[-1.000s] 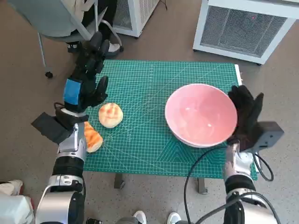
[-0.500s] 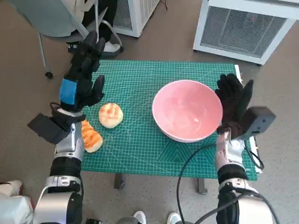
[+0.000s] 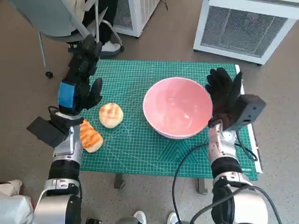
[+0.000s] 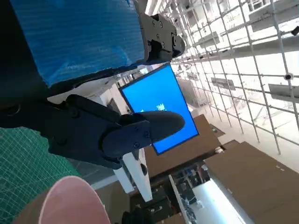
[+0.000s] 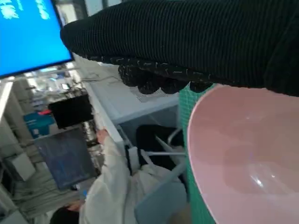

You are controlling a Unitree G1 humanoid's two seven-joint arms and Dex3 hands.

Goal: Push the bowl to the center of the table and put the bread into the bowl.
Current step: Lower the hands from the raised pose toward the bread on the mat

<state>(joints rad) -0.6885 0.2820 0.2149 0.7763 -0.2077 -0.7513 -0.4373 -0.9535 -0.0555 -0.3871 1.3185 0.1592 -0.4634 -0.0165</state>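
The pink bowl [image 3: 176, 107] stands a little right of the middle of the green mat [image 3: 140, 79]; its rim also shows in the right wrist view [image 5: 243, 154] and the left wrist view [image 4: 70, 200]. My gloved right hand [image 3: 223, 99] is flat and upright against the bowl's right side, fingers spread. A round bread roll [image 3: 110, 115] lies on the mat's left part. A longer orange-glazed bread [image 3: 89, 136] lies at the mat's left front edge. My left hand [image 3: 80, 79] hovers open above the mat's left edge, beside the round roll, holding nothing.
An office chair [image 3: 56, 21] with a seated person's legs stands beyond the table's far left corner. White appliances [image 3: 247, 25] stand on the floor behind the table. In the right wrist view a person in white [image 5: 121, 186] sits past the bowl.
My right hand has pushed the bowl leftward across the mat, toward the middle. My left hand has stayed raised over the left edge, shifting only slightly. Both breads lie where they were.
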